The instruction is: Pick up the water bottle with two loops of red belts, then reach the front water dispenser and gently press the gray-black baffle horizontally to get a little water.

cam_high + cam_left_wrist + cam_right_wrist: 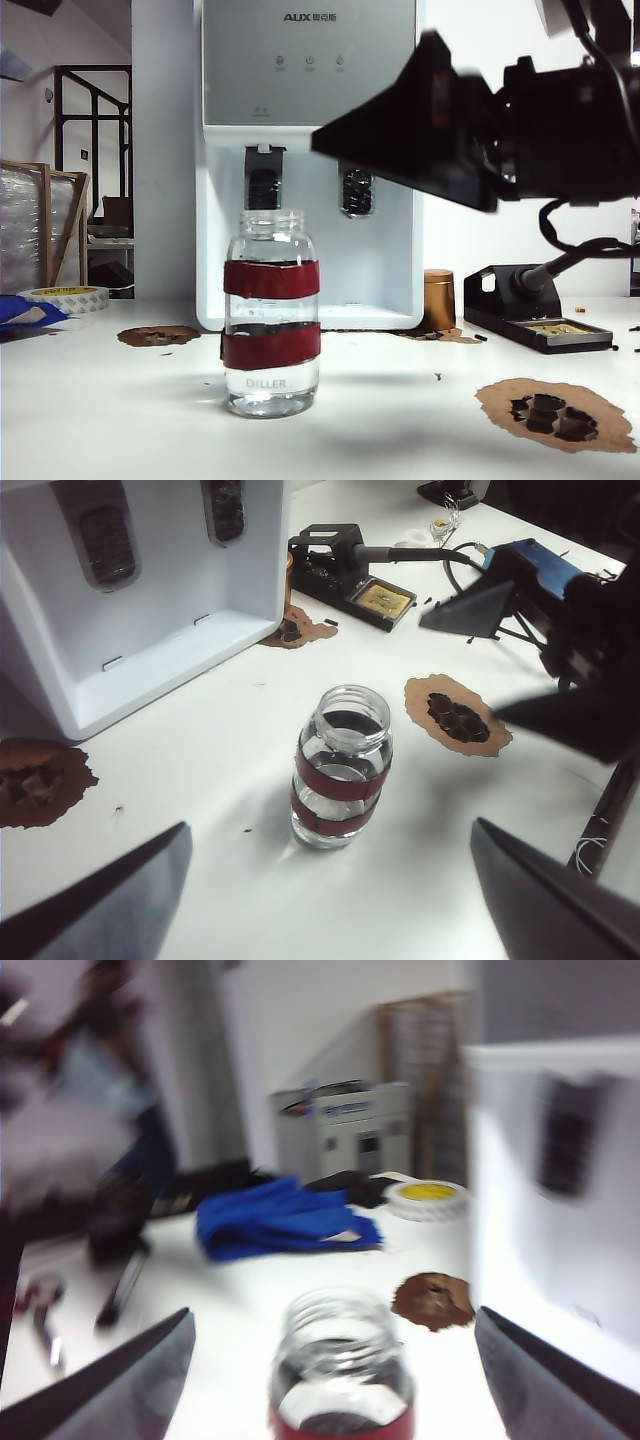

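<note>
White tabletop, scorched in patches, carries everything. Right gripper (330,1360), jaws spread wide and empty, hangs near the bottle (340,1365), whose mouth is still ahead of and below them. Left gripper (325,900), likewise spread, hovers farther off. The bottle (272,312) stands upright before the dispenser (308,160). Glass, partly filled: probably rigid, slick, breakable. Grip is likely best on the red bands.

"AUX" on the water dispenser (308,60) panel, "DILLER" near the water bottle (271,312) base
</note>
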`<state>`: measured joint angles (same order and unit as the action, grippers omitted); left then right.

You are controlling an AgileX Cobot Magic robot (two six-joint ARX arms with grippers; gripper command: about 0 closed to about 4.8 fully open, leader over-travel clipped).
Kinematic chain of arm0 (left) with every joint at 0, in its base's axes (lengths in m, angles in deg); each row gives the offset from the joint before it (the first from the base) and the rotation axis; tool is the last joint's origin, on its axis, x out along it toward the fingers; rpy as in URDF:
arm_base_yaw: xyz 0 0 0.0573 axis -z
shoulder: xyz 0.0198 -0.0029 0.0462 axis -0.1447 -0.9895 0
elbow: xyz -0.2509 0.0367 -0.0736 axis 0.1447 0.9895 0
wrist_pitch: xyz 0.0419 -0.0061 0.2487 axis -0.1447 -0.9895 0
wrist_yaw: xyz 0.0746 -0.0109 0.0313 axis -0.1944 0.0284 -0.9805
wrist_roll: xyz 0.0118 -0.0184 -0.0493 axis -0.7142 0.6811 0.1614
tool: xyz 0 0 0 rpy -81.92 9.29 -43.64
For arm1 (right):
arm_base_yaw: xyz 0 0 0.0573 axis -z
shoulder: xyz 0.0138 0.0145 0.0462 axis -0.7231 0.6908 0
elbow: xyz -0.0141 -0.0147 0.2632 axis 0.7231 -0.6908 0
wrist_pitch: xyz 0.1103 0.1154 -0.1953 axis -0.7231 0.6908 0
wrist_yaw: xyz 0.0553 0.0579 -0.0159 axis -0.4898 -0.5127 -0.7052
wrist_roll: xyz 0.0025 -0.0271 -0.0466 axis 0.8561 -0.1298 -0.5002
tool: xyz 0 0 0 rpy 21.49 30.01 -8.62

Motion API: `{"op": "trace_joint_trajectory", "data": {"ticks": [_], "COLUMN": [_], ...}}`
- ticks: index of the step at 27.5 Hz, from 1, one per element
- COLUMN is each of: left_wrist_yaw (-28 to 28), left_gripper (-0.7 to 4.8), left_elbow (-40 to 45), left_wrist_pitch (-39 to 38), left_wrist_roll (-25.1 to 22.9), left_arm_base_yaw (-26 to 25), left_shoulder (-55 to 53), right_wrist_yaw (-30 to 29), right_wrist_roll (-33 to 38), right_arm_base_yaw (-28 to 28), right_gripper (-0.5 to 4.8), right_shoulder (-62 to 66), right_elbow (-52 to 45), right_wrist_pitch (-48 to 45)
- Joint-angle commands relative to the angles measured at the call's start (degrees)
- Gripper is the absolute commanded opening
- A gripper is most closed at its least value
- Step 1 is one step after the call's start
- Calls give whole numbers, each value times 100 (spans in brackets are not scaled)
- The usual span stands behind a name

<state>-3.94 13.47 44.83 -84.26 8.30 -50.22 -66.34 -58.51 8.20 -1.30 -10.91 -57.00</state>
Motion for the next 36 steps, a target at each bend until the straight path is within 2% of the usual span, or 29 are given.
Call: {"op": "trace_joint_trajectory", "data": {"ticks": [1,9,13,36], "left_wrist_yaw": [20,17,17,26], "left_gripper": [479,479,479,479], "left_elbow": [-7,-7,-7,-9], "left_wrist_pitch": [76,79,79,101], "left_wrist_roll": [-17,-17,-17,-26], "left_arm_base_yaw": [4,4,4,4], "left_shoulder": [-4,-4,-4,-96], "right_wrist_yaw": [-278,-278,-345,-214], "right_wrist_roll": [-549,-529,-387,-127], "right_arm_base_yaw": [-2,-2,-2,4], "right_gripper": [479,479,479,479], "right_shoulder": [20,304,918,2505], "right_elbow": [17,22,125,1003], "right_wrist_pitch": [166,269,-282,-262]}}
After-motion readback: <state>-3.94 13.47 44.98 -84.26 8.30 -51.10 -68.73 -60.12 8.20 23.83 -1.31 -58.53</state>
